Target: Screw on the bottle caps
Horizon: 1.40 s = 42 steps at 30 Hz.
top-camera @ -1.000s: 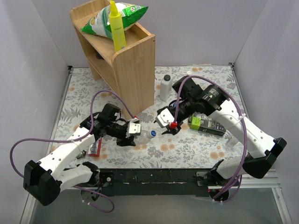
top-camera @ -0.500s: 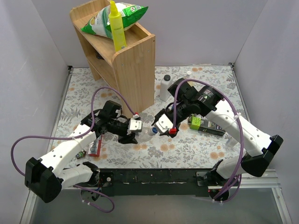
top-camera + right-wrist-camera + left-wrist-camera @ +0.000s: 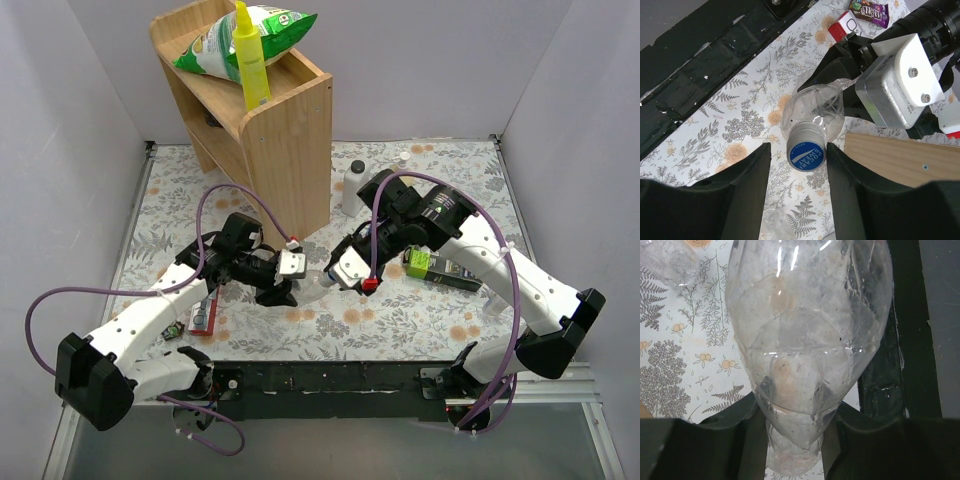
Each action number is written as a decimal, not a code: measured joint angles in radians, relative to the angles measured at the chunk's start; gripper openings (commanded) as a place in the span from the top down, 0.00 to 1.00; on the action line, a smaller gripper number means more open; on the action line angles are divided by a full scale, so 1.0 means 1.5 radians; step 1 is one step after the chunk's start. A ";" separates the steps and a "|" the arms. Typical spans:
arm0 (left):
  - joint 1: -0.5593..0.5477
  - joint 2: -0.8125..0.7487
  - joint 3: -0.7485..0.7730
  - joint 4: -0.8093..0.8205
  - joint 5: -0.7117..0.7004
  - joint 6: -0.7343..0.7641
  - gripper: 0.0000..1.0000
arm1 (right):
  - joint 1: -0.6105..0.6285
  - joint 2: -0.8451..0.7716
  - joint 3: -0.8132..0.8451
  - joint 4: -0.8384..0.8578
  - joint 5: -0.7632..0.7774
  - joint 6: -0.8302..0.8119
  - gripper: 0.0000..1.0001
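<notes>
Evidently we hold the clear bottle (image 3: pixel 807 340) tilted over the bench (image 3: pixel 450 320), the left gripper (image 3: pixel 792 427) with its jaws clamped on the body, so its mouth faces the right gripper (image 3: pixel 799 150). That gripper's jaws stand narrowly apart around the blue cap (image 3: pixel 806 155) on the neck. Whether the threads have caught is hidden beneath the cap.

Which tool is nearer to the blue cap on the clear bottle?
Right. The right tool straddles the blue cap; the left tool grips the clear bottle by its body, further back.

Wooden shelf (image 3: pixel 285 140) at rear left, green snack bag (image 3: pixel 220 45) and yellow bottle (image 3: pixel 251 60) on top; white bottle (image 3: pixel 354 188) just beside; green box (image 3: pixel 440 267) lying flat.
</notes>
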 measured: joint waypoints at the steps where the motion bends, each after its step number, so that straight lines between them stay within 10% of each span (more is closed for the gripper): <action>1: 0.000 0.003 0.001 0.001 0.001 -0.002 1.00 | 0.000 0.000 0.000 0.001 0.000 0.000 0.51; 5: -0.002 0.007 0.003 0.003 0.003 -0.010 1.00 | 0.000 0.000 0.000 0.010 0.002 -0.005 0.67; 32: -0.001 0.017 0.006 0.011 -0.001 -0.047 1.00 | -0.001 -0.025 -0.063 0.089 0.027 0.007 0.53; 39: -0.003 0.017 0.007 0.019 0.000 -0.049 1.00 | 0.000 -0.017 -0.062 0.091 0.026 0.003 0.98; 42: -0.003 0.017 0.007 0.020 0.001 -0.053 1.00 | 0.000 -0.017 -0.061 0.098 0.027 0.022 0.99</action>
